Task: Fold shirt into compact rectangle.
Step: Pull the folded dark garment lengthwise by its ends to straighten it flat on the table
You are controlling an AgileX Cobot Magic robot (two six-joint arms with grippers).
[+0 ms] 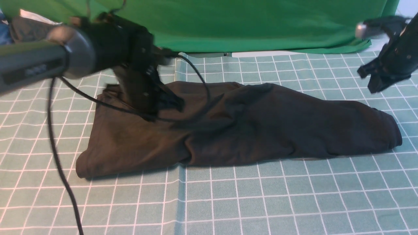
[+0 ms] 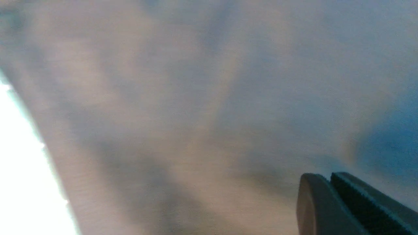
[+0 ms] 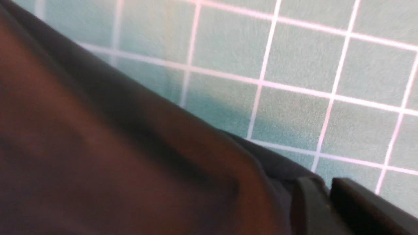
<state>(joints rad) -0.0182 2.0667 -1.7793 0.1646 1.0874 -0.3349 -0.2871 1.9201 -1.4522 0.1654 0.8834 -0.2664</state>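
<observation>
Currently, shirt: a long dark band on the gridded bench, its axis running left to right.
Left pincer: closed, low over the band's left part; no cloth seen between its jaws.
Right pincer: raised beyond the right end, clear of cloth, jaws all but together, empty.
Key relation: left arm is nearer; an end-over-end fold would likely run along that axis.

Matt soft black cloth shirt, matt teal gridded mat, wrinkled green cloth backdrop
</observation>
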